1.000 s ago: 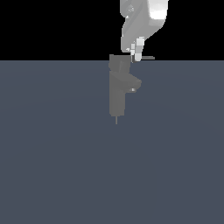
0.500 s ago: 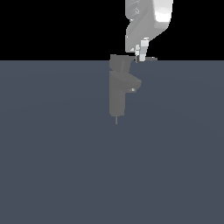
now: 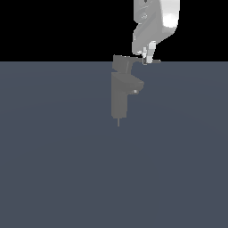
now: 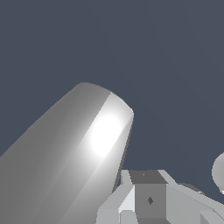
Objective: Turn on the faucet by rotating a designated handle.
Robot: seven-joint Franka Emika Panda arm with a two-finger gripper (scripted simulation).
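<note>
The faucet (image 3: 119, 95) is a small grey upright column with a blocky spout (image 3: 135, 86) pointing to the exterior view's right. From the cap on its top, the thin flat handle (image 3: 155, 61) reaches out to the right. My white gripper (image 3: 147, 60) comes down from above, its fingers (image 3: 151, 50) close together and their tips touching the handle partway along it. The gripper holds nothing. In the wrist view a large shiny grey rounded shape (image 4: 74, 153) fills the near field beside blocky grey parts (image 4: 148, 199); I cannot tell what these are.
The faucet stands on a flat, dark blue-grey floor (image 3: 67, 169) that spreads all around it. Behind the floor's far edge the background is black. Nothing else stands nearby.
The gripper has shifted toward the exterior view's right along the handle and stays at the same height. The handle has turned a little.
</note>
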